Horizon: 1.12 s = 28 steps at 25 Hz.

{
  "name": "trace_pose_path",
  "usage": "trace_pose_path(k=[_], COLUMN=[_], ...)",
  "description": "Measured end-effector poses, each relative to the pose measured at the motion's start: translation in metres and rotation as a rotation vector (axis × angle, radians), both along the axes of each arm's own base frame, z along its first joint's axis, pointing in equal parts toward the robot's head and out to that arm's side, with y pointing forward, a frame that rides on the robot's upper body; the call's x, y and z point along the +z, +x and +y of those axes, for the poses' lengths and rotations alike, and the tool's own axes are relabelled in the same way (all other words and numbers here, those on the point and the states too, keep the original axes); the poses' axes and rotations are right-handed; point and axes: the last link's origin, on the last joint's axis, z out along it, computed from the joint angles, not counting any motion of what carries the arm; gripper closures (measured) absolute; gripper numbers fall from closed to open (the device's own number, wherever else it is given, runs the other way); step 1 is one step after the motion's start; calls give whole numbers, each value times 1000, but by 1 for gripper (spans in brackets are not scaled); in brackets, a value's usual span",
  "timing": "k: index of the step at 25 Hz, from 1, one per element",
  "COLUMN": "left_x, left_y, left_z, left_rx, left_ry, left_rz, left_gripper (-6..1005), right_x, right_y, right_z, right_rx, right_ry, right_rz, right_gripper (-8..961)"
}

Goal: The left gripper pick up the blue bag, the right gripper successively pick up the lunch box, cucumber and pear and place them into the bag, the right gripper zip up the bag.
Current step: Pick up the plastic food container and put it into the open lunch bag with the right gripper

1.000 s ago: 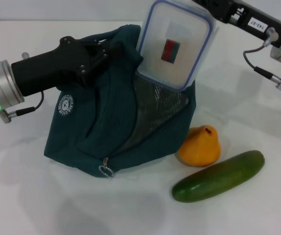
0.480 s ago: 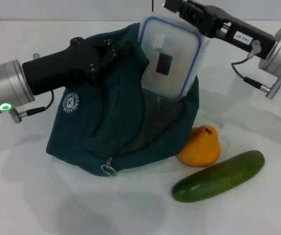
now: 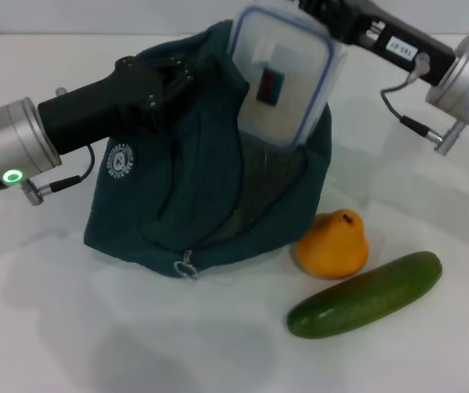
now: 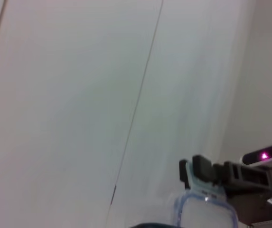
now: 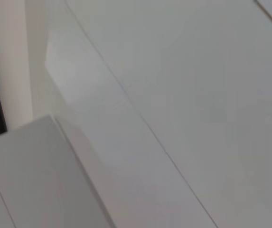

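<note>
While the left gripper [image 3: 187, 80] clamps the top hem of the blue bag [image 3: 185, 180] and holds its mouth up, the right gripper [image 3: 326, 18] reaches in from the far right edge of the tabletop [image 3: 46, 327], closed on the upper end of the lunch box [image 3: 281, 75]. That box is tilted, its lower end sunk into the bag's opening against the grey mesh lining, its upper end sticking out above the hem. It is a clear rectangular tub with a blue-rimmed lid and a small dark label in the middle. One pear [image 3: 332, 244], orange-yellow, sits just beside the bag's right lower corner, and one dark green cucumber [image 3: 367, 295] lies slantwise nearer the front edge, close to the pear. Bare white surface spreads along the front edge and the front left corner. The left wrist view catches the box's rim [image 4: 204, 209] gripped by the right gripper.
</note>
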Motion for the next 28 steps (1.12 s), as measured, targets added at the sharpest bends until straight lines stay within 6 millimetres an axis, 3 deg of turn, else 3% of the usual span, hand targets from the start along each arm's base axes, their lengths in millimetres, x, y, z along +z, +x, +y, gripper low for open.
trace_pose_path(k=[17, 28], left_x=[-9, -10], left_y=[-6, -9], left_z=[-4, -6], left_rx=[66, 96], left_ry=[-42, -21], left_rz=[-61, -98], left_gripper=[955, 955], right_x=[-14, -22], right_y=[-11, 10], right_z=[-4, -4], right_rx=[-40, -199], right_ry=[-23, -42], right_rz=[67, 102], right_gripper=[766, 747])
